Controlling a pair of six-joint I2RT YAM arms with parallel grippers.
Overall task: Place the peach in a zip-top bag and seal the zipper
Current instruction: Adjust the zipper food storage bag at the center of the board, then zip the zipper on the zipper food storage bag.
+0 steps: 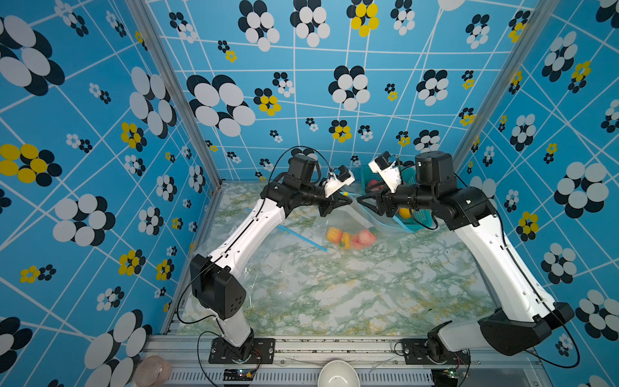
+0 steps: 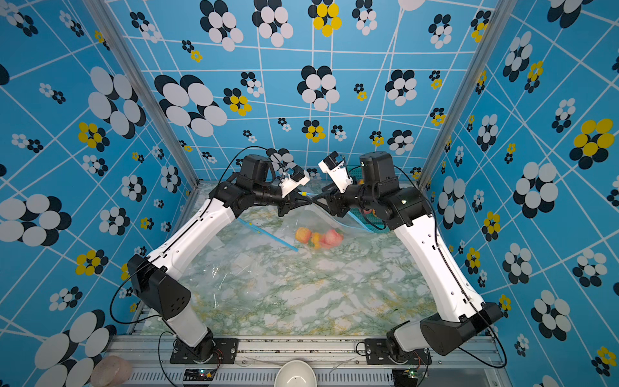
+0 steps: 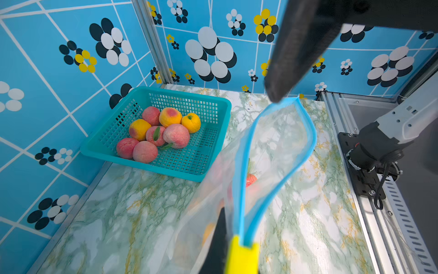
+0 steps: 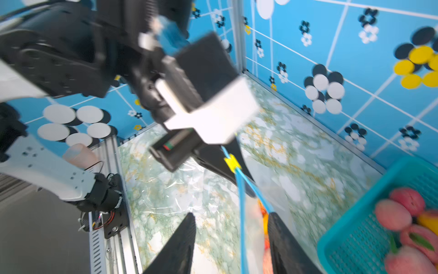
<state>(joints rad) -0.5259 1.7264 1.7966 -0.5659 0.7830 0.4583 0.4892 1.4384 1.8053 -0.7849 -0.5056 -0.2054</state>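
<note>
Film of the zip-top bag (image 3: pixel 208 194) looks limp and slick: left tool (image 1: pixel 345 202) clamps its stiffer yellow slider (image 3: pixel 241 255), right tool (image 4: pixel 232 214) gapes astride the zipper (image 4: pixel 241 201).

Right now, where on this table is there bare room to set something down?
Barest: the front-right stretch of table, bordered by the bagged fruit, the right arm and the front rail. Crowded: the back, where left gripper and right gripper meet at the zip-top bag beside the basket. Loose clear plastic covers the left side.
</note>
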